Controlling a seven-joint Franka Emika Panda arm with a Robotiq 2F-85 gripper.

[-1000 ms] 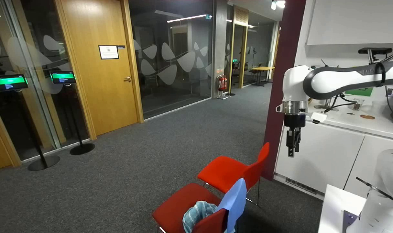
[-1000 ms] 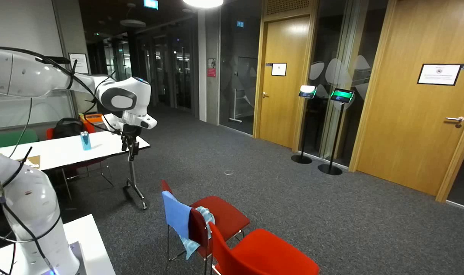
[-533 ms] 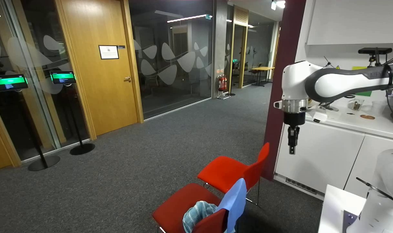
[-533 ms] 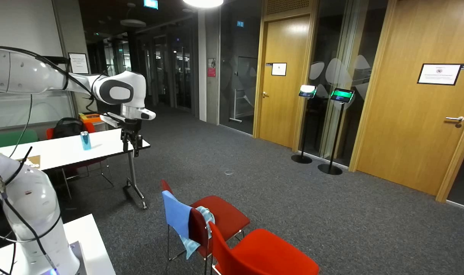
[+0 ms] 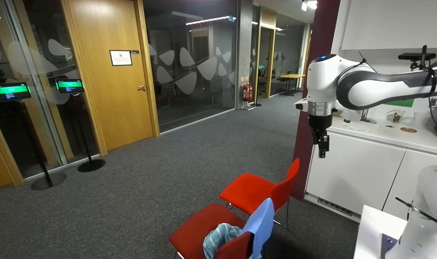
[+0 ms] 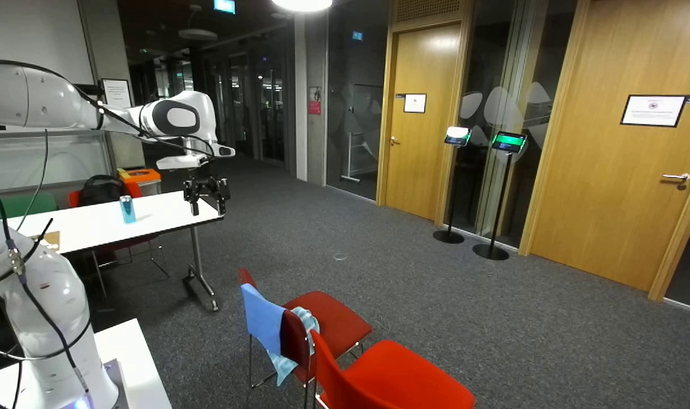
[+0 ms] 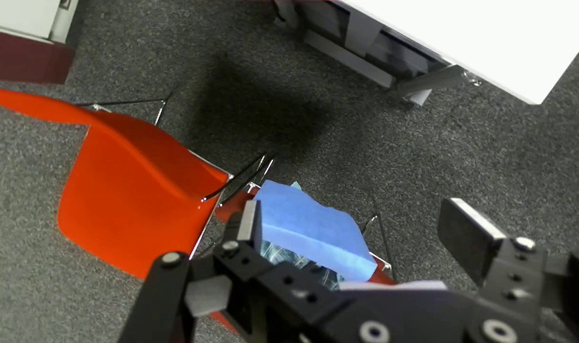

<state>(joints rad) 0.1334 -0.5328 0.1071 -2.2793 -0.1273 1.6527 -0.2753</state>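
Observation:
My gripper (image 7: pixel 360 219) is open and empty, its two fingers wide apart in the wrist view. It hangs in the air pointing down, and it shows in both exterior views (image 5: pixel 322 154) (image 6: pixel 208 211). Below it in the wrist view, a plain blue cloth (image 7: pixel 313 228) is draped over the backrest of a dark red chair (image 6: pixel 336 324). The cloth also shows in an exterior view (image 5: pixel 259 223). A teal striped cloth (image 5: pixel 218 238) lies bunched on that chair's seat and is partly hidden by the gripper in the wrist view. The gripper touches nothing.
A bright red chair (image 5: pixel 252 189) stands beside the dark red one. The robot's base stands on a white table (image 5: pixel 378 226). Another white table (image 6: pixel 151 211) bears a blue can (image 6: pixel 128 209). A white counter (image 5: pixel 369 133) runs behind the arm. Tablet stands (image 6: pixel 495 204) stand near the doors.
The gripper has risen and the wrist has turned, so the two fingers now show spread apart in an exterior view. The chairs and both cloths have not moved.

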